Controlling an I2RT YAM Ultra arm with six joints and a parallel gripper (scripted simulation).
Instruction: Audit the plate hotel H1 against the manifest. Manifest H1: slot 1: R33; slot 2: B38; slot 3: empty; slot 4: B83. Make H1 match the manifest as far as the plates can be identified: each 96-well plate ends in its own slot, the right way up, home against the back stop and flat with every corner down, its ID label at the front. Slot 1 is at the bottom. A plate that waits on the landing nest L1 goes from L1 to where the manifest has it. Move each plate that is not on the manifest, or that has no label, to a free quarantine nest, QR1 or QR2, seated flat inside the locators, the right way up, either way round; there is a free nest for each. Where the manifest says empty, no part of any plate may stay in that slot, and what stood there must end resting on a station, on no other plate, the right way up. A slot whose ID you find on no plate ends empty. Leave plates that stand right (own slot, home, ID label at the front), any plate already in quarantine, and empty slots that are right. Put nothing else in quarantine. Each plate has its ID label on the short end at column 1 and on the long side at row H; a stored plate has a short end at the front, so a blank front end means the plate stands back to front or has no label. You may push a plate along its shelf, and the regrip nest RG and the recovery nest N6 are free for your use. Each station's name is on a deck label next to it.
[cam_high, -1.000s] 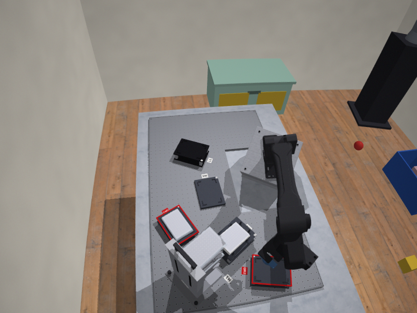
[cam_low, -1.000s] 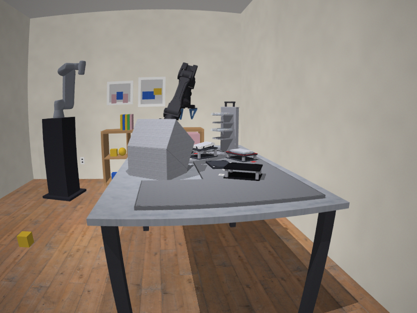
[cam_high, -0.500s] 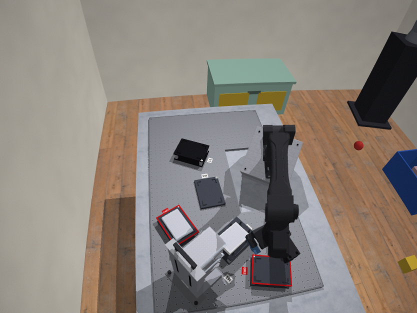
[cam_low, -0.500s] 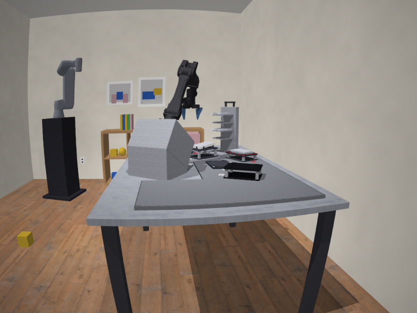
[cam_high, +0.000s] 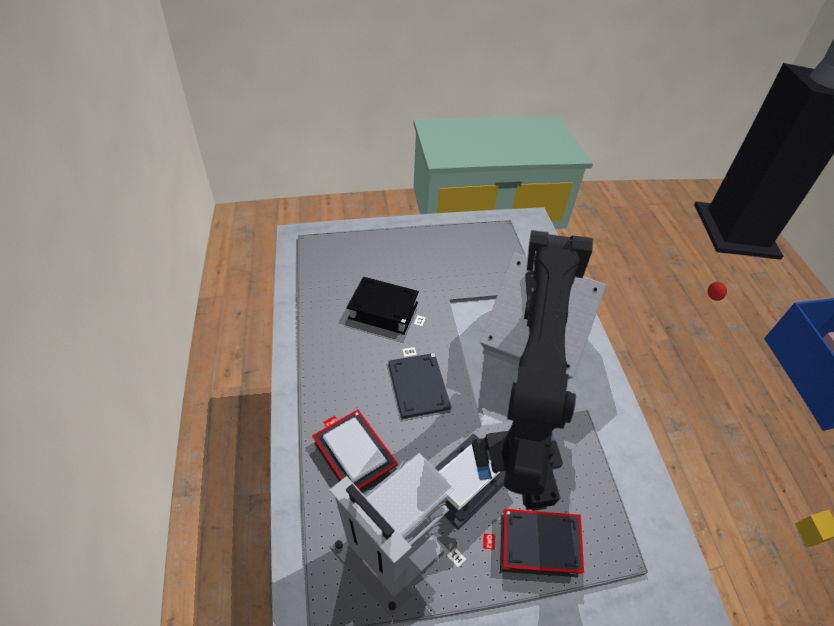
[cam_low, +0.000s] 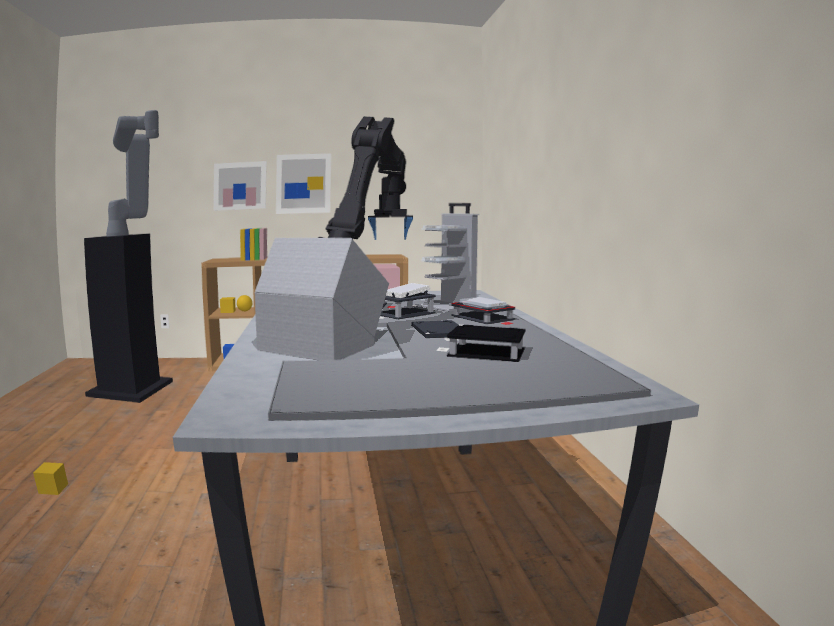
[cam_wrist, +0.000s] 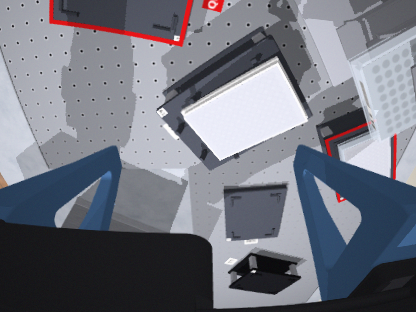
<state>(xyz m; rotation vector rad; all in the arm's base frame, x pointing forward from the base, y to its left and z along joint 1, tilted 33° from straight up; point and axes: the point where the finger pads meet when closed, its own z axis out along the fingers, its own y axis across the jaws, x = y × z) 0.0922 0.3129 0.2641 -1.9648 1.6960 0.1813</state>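
Gripper (cam_low: 390, 227) hangs high above the surface (cam_low: 471, 431), its blue fingers spread wide and holding nothing. Below it a white plate (cam_wrist: 247, 108) rests on a raised nest. Beyond stand the plate hotel (cam_low: 461, 259) and a second white plate (cam_high: 355, 452) in a red-edged quarantine nest (cam_high: 322, 452).

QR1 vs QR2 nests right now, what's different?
QR1 nest holds a white plate inside its border; QR2 nest shows only its dark bare pad with corner locators. In the top view QR1 sits left of the plate hotel, turned at an angle; QR2 sits to the hotel's right, far from the arm's base, nearly square to the deck edge. The open gripper is over neither. Both have red borders and red deck labels.
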